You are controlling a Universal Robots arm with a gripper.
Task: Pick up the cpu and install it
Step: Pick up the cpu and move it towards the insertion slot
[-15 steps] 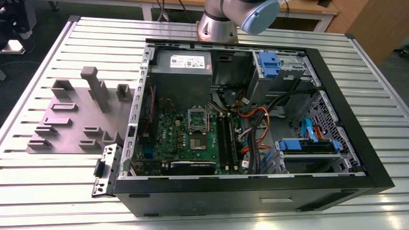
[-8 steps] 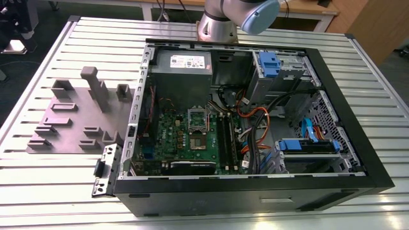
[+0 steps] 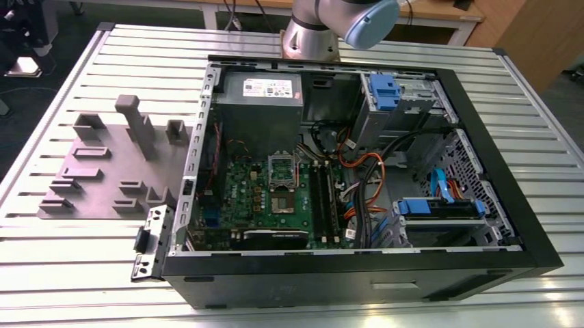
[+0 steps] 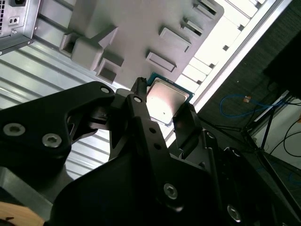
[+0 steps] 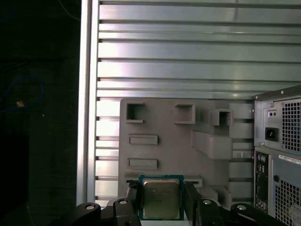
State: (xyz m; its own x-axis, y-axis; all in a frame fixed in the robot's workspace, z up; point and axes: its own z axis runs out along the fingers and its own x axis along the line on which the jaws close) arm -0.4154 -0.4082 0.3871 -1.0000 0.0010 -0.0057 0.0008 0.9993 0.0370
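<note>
Two black fingers [image 5: 190,200] are pinching the cpu [image 5: 161,197] by its opposite edges. The gripper [image 4: 163,107] is sitting narrow around the chip, and the shiny silver top is facing up at both wrist cameras. The chip is hanging off to the side of the grey fixture tray [image 5: 164,127], and by the look of the first wrist view it is riding well clear of that tray, not resting on it.

So I'm judging the pick-up half as done. The install half is not: the chip is hovering outside the computer case [image 3: 511,260], which is standing just beside the tray. The silver socket frame [image 3: 281,171] on the green motherboard [image 3: 264,201] is inside that case, well apart from the tray. The frame is standing open.

As for the pose, the wrist is pointing straight down, to the side of the tray on the slatted metal table [image 3: 55,273]. In the exterior view the arm [image 3: 315,31] is rising from its base on the case's side away from the tray's low blocks.
</note>
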